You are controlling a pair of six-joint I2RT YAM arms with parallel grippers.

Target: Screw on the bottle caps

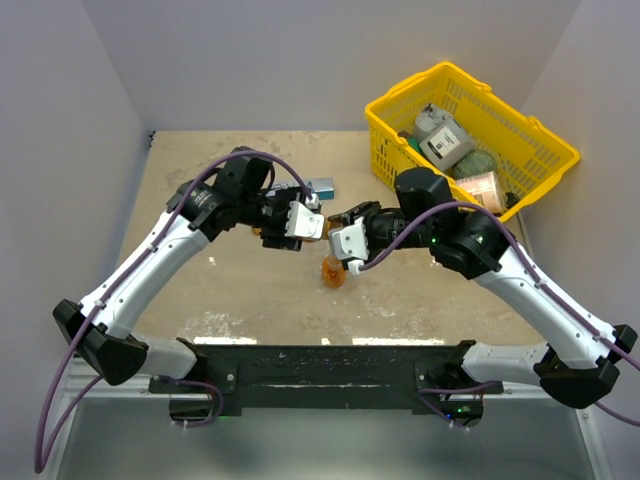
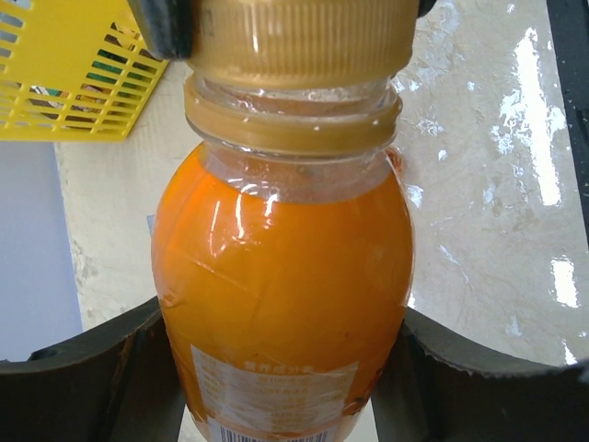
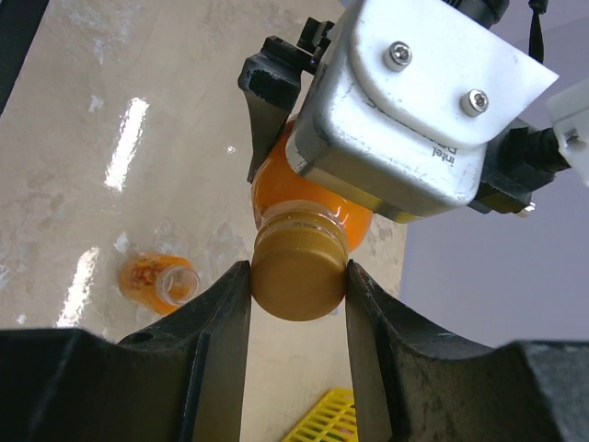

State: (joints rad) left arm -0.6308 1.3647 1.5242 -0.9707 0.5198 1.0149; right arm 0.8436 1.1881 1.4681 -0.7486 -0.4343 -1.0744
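One bottle (image 2: 281, 276) is held up off the table (image 1: 250, 290), in the middle of the top view. It is tilted, with its neck up. In the left wrist picture its neck points to the top.

The left gripper (image 2: 281, 350) is partly open and squeezes the bottle's fat body. The right gripper (image 3: 297, 273) pinches the cap (image 3: 296, 293) that sits on the neck.

A second bottle (image 1: 333, 270), with no cap on, sits on the table just below. A yellow basket (image 1: 383, 150) is at the upper right. A blue-and-white box (image 1: 322, 186) is just above the grippers.

There are two bottles and one cap.

Left gripper (image 2: 285, 368) clamps the orange bottle (image 2: 281, 276), cap (image 2: 299, 37) apparently on its neck.
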